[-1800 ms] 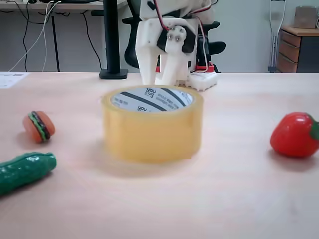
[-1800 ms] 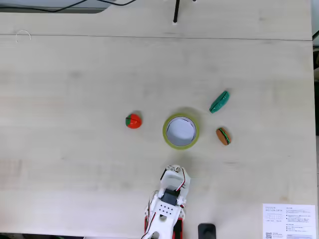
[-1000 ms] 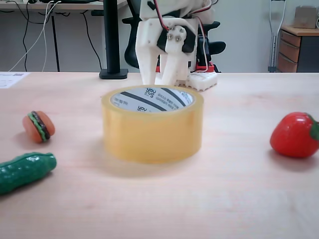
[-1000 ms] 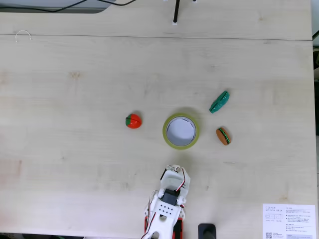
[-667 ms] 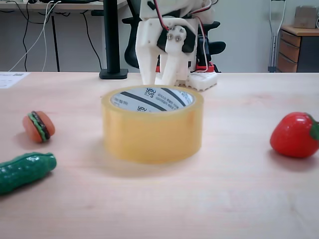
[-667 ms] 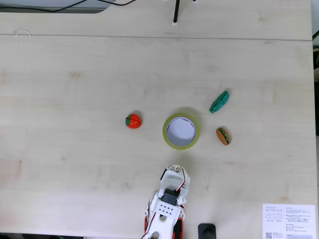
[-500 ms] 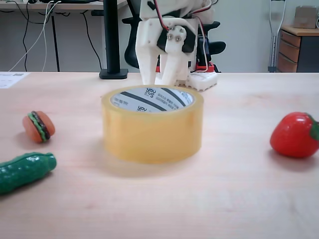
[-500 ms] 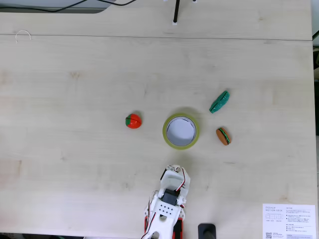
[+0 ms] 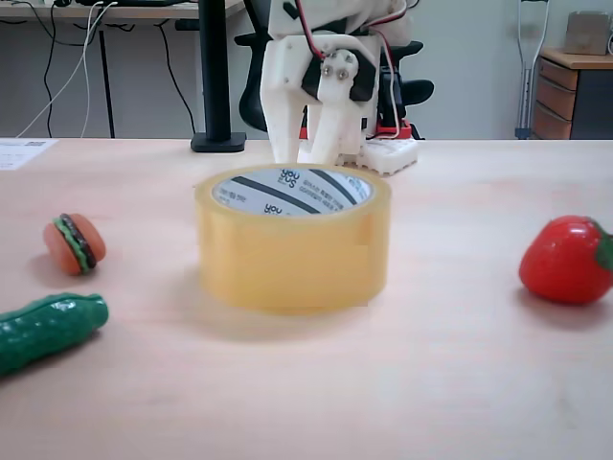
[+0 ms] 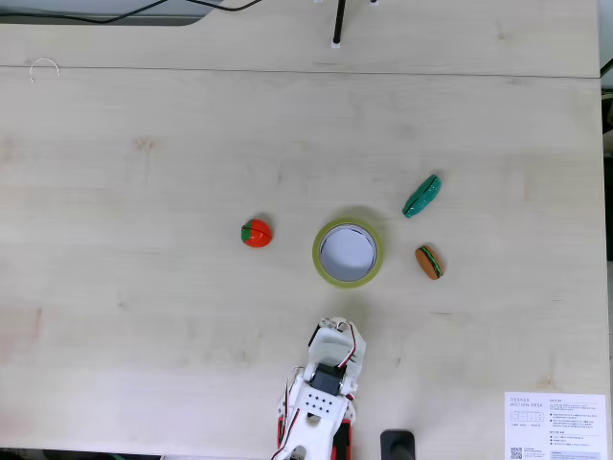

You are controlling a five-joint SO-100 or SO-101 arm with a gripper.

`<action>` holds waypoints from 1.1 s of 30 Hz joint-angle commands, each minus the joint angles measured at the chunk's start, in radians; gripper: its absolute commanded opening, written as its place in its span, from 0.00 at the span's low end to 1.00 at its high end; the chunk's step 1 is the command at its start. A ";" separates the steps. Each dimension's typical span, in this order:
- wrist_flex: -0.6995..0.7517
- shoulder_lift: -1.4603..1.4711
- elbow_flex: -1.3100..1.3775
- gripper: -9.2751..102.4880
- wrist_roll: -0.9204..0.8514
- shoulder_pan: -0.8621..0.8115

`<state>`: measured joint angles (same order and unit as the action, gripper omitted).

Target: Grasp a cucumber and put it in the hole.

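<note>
Glossy, bumpy dark green plastic toy cucumber (image 10: 421,195) lies right of frame centre, beside the yellowish tape roll's hole (image 10: 347,251). Judged light, stiff, slippery: pinch mid-length, across its width. Folded white gripper (image 10: 330,333) sits lower centre; finger spread cannot be told.

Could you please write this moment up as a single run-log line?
phase: pre-grasp | gripper: near base, state unclear | cucumber: on table, untouched | hole: empty | strawberry, burger: beside roll

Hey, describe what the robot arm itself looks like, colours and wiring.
The arm is blocky white printed plastic with black servo motors, two silver screws on a round joint, and red and white wires along it. From above, its white base shows small dots and a red edge.
</note>
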<state>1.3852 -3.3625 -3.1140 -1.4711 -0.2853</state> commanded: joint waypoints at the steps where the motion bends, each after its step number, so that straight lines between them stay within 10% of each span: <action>1: 0.003 -0.005 0.008 0.09 -0.005 0.000; 33: -0.046 -0.006 0.011 0.10 0.002 0.000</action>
<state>1.3652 -3.3625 -3.1140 -1.4711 -0.2853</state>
